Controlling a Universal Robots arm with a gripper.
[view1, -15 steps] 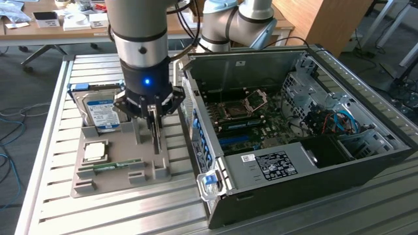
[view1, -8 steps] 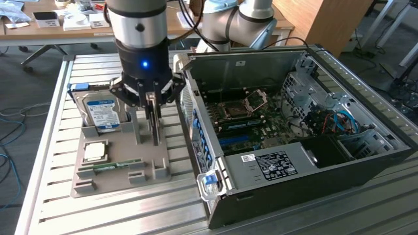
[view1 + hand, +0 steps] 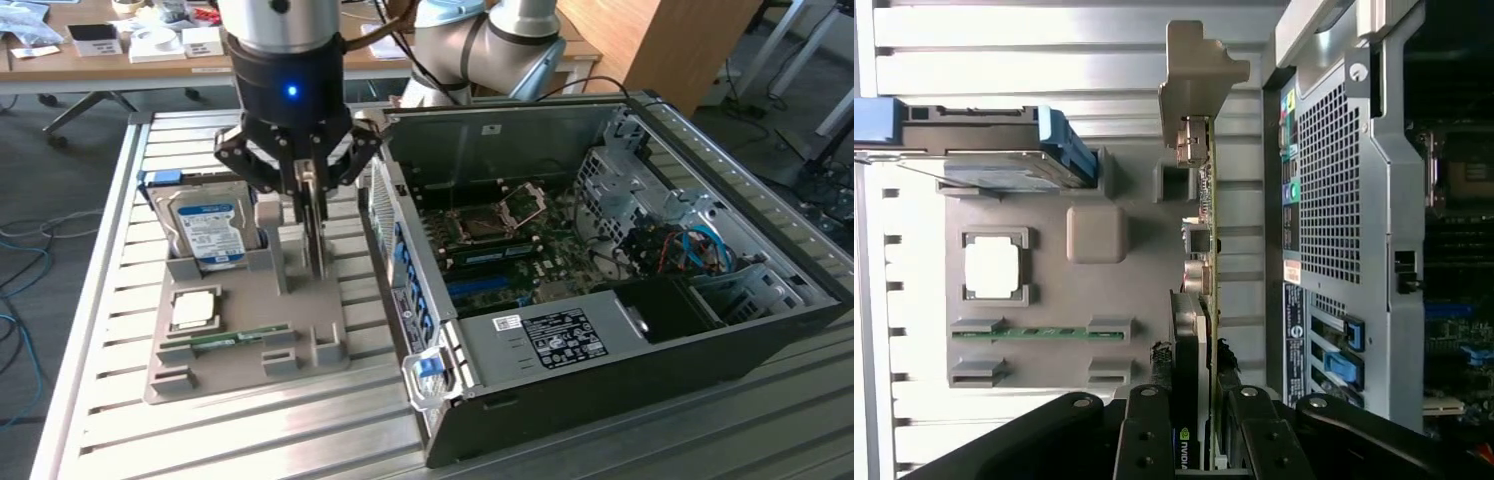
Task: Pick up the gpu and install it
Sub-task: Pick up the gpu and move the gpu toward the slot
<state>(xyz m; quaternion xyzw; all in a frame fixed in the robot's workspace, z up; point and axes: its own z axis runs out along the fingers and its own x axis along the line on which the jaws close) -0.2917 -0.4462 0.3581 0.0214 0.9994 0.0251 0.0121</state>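
The gpu [image 3: 1201, 300] is a thin dark card seen edge-on, with its pale metal bracket [image 3: 1199, 70] at the end away from my fingers. My gripper [image 3: 1199, 440] is shut on it, one black finger [image 3: 1144, 430] on each face. From the exterior view, the gripper [image 3: 306, 185] hangs over the grey parts tray [image 3: 247, 360] and holds the gpu [image 3: 315, 235] upright beside a grey post. I cannot tell whether the card's lower edge is clear of the tray.
On the tray stand a silver hard drive [image 3: 207, 225], a square processor [image 3: 196, 310] and a green memory stick [image 3: 240, 337]. The open computer case [image 3: 747, 330] lies just to the exterior view's right, with its motherboard [image 3: 501, 250] exposed and its perforated rear panel [image 3: 1329, 200] close to the card.
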